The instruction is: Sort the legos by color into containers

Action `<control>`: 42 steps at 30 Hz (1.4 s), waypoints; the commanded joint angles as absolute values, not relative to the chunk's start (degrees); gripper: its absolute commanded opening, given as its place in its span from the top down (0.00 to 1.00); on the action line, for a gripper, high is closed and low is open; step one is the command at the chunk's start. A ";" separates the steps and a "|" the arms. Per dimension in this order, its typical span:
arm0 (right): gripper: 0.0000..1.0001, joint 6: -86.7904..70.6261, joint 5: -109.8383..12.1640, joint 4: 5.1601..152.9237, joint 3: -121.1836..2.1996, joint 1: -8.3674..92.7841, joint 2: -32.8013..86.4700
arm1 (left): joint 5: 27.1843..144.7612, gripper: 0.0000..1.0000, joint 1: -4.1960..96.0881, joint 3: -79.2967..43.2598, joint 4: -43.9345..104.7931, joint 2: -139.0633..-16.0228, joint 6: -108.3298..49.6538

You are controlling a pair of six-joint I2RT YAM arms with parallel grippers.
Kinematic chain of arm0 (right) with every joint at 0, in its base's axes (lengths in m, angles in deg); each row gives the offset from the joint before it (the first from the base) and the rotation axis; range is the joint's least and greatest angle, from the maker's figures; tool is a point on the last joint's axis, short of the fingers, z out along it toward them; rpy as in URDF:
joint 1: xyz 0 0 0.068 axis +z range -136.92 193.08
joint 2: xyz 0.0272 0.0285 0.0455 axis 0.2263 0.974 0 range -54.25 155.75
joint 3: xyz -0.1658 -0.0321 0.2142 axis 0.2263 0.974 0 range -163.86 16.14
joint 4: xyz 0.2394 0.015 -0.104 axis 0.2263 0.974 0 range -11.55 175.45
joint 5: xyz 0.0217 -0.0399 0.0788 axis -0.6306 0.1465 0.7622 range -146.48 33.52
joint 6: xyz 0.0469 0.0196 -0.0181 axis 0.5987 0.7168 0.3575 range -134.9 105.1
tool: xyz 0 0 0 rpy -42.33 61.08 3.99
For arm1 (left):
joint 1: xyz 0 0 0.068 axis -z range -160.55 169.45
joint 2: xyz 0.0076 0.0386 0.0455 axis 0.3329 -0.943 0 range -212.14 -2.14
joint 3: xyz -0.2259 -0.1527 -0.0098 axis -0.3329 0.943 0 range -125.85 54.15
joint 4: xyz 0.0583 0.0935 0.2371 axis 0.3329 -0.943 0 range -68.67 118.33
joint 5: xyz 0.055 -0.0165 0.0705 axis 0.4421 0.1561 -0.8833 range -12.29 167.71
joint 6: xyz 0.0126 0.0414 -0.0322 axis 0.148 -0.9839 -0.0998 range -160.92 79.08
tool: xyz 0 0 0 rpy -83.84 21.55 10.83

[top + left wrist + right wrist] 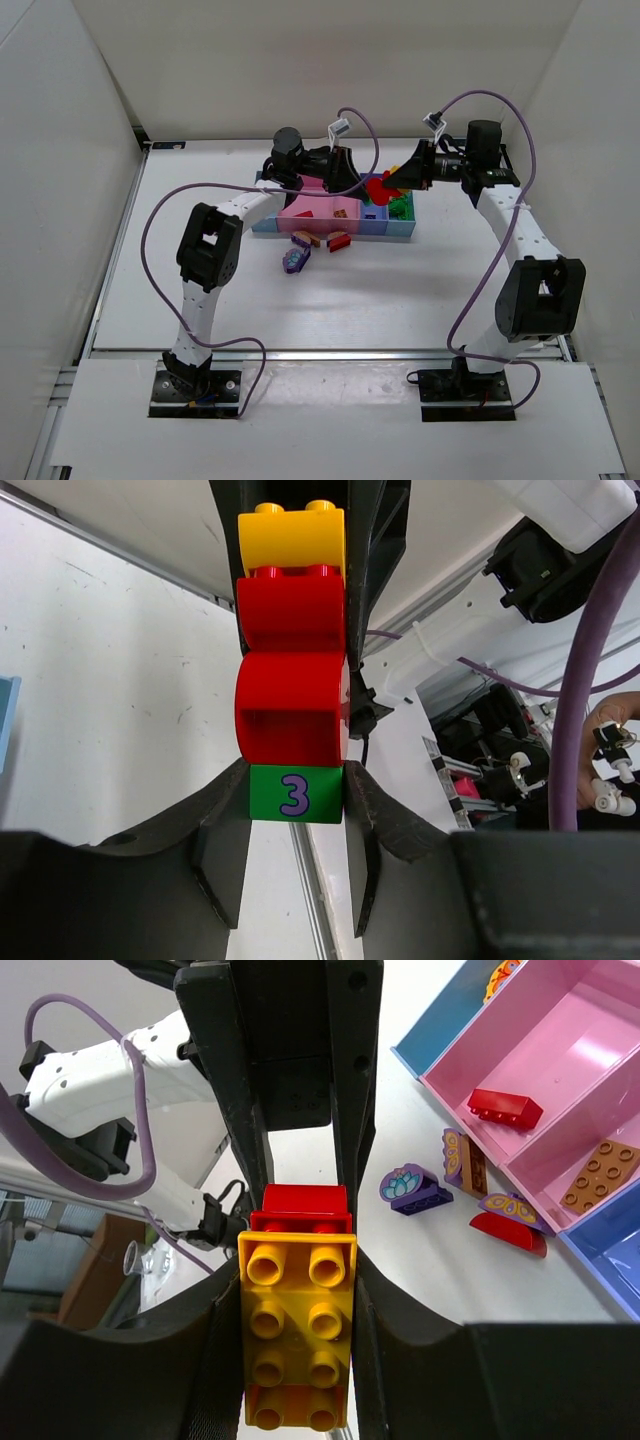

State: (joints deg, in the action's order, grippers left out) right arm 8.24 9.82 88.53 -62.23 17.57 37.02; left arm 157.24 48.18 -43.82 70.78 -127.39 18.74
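A joined stack of legos hangs between my two grippers above the containers [300,208]. In the left wrist view the stack reads green brick with a "3" [295,793], two red arch pieces [290,705], then a yellow brick [292,538]. My left gripper [295,785] is shut on the green end; in the top view it [357,180] is left of the red pieces [375,187]. My right gripper [297,1290] is shut on the yellow brick [297,1330]; in the top view it [393,182] is on the right.
A red brick [505,1108] and a brown plate [598,1172] lie in pink bins [560,1050]. Green pieces [400,207] sit in the blue bin [395,232]. Loose on the table: a purple flower piece [415,1188], a brown-purple piece [463,1160] and a red curved piece [510,1232].
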 commanded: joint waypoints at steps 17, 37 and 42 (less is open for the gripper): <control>1.00 7.69 10.67 86.62 -67.71 9.13 36.46 | 159.01 0.90 50.12 -36.11 72.53 -122.20 16.30; 1.00 -10.27 7.00 103.18 -60.50 6.84 29.52 | 157.43 0.90 48.55 -31.21 69.73 -116.75 12.35; 1.00 -29.81 1.28 118.24 -55.51 12.63 24.96 | 156.46 0.90 45.20 -26.54 60.25 -112.18 2.95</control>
